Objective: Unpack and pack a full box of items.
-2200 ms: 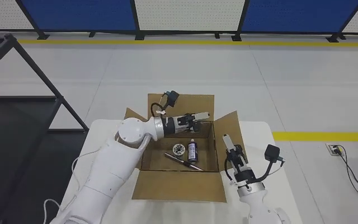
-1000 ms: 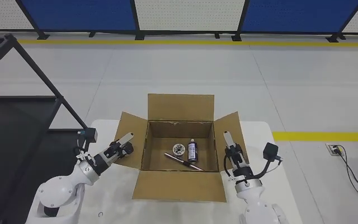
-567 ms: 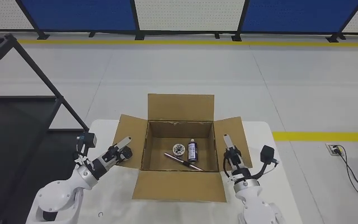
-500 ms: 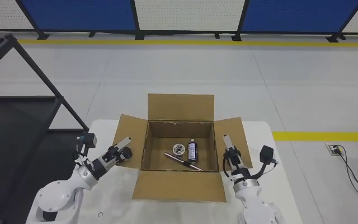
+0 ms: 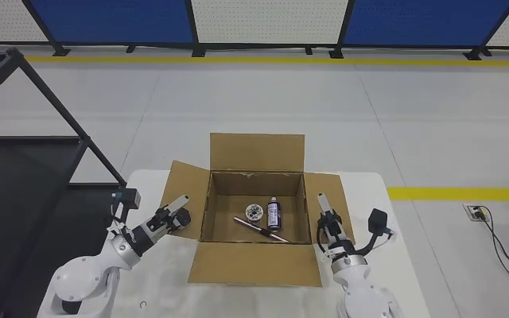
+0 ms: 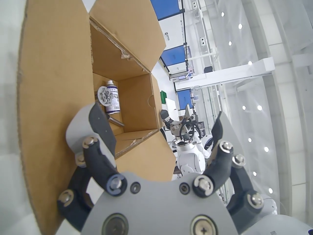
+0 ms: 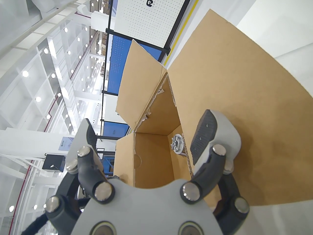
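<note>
Big indoor test hall, lab-like, no home or shop. Beyond my table [image 5: 171, 274]: blue partition panels [image 5: 107, 20] and a white perforated panel [image 5: 270, 20] in black frames, along a yellow floor line [image 5: 238, 59]. Pale bare floor [image 5: 398, 119] with a floor socket [image 5: 475, 211]. High ceiling with rows of round lights [image 6: 240, 26], white beams [image 6: 220, 74], tiered galleries [image 7: 56, 57].

White table [image 5: 163, 270] w/ open cardboard box [image 5: 254, 266] sitting mid-table, 4 flaps folded out. Small dark ring-ish thing [image 5: 143, 304] on the table's near-left part, well apart from box.
</note>
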